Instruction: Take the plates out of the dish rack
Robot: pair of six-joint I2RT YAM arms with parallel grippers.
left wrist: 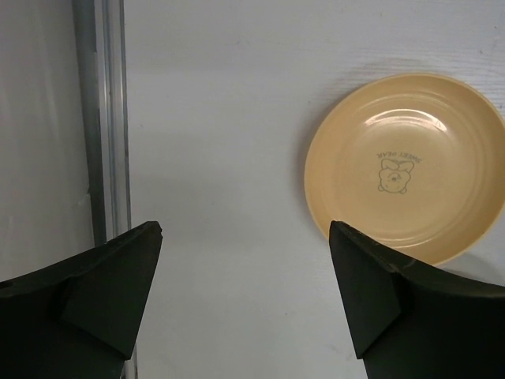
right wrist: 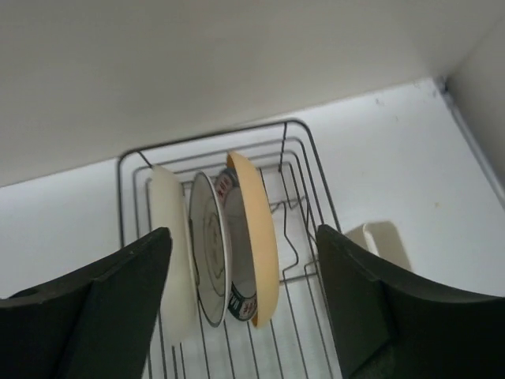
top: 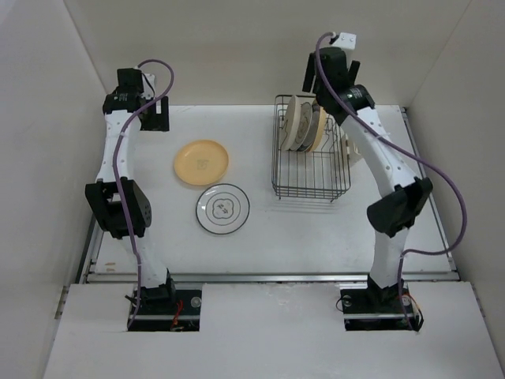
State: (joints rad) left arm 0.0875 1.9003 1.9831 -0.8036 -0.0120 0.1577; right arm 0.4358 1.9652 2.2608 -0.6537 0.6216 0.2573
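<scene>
Plates stand in two places: some on edge in the rack, two flat on the table. Right arm rises from its base, elbow bent above the table's right side, wrist lifted over the far end of the black wire rectangular dish rack (top: 310,178). Right end effector (right wrist: 243,245) hangs above the standing plates with its dark fingers spread wide and nothing between them. Left arm folds at its elbow over the left edge and stretches toward the far-left corner. Left end effector (left wrist: 245,237) points down at the bare white table (left wrist: 229,118), fingers wide apart and empty. In the left wrist view its right finger overlaps the rim of the round yellow-orange plate with a small bear print (left wrist: 406,166); the top view shows the two apart. In the rack, from the right wrist view, left to right: a plain cream plate (right wrist: 173,268), a white plate with a thin dark rim (right wrist: 211,260), then a second yellow-orange plate (right wrist: 260,237). A sliver of rim with dark and red marks (right wrist: 237,298) shows between the last two; cannot tell more of it. Lower edges are within the frame. From above, the racked plates can be told apart. A cream cutlery holder (right wrist: 387,241) sits at the rack's right side. A white round plate with thin dark ring and centre motif (top: 222,209) lies flat just beside the bear-print plate, left of the rack.
</scene>
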